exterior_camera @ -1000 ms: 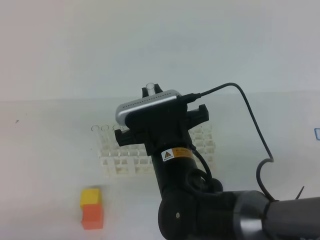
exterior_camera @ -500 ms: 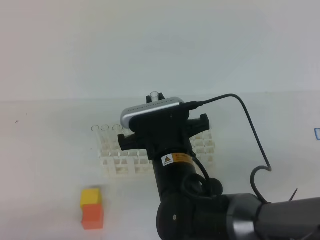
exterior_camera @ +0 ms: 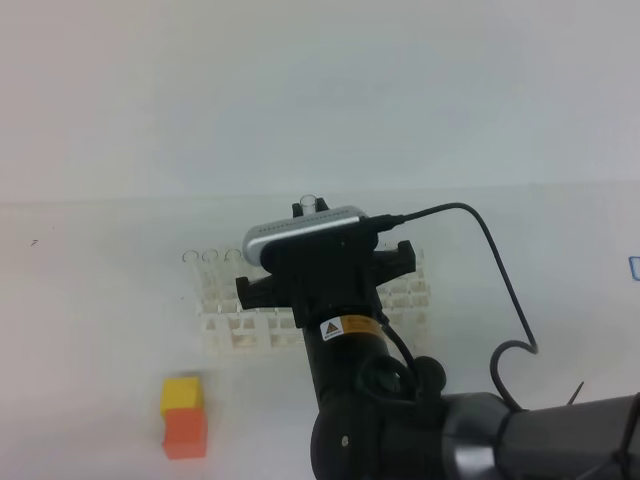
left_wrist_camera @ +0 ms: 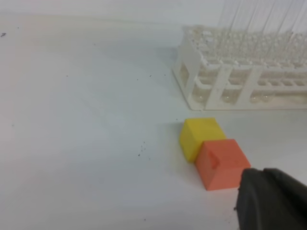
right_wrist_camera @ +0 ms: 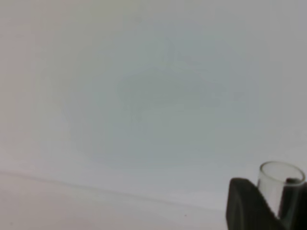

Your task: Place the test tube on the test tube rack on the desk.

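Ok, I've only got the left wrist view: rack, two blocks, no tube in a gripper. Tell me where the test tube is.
Observer: In the right wrist view the test tube stands upright in the right gripper, its open rim above the black fingers.
Operator: Give me its position against the rack.
Observer: In the high view that gripper hangs over the middle of the test tube rack.
Operator: Say whether it's in a hole.
Observer: Cannot tell. In the high view only the rim shows above the wrist camera, and the arm hides the tube's lower end.
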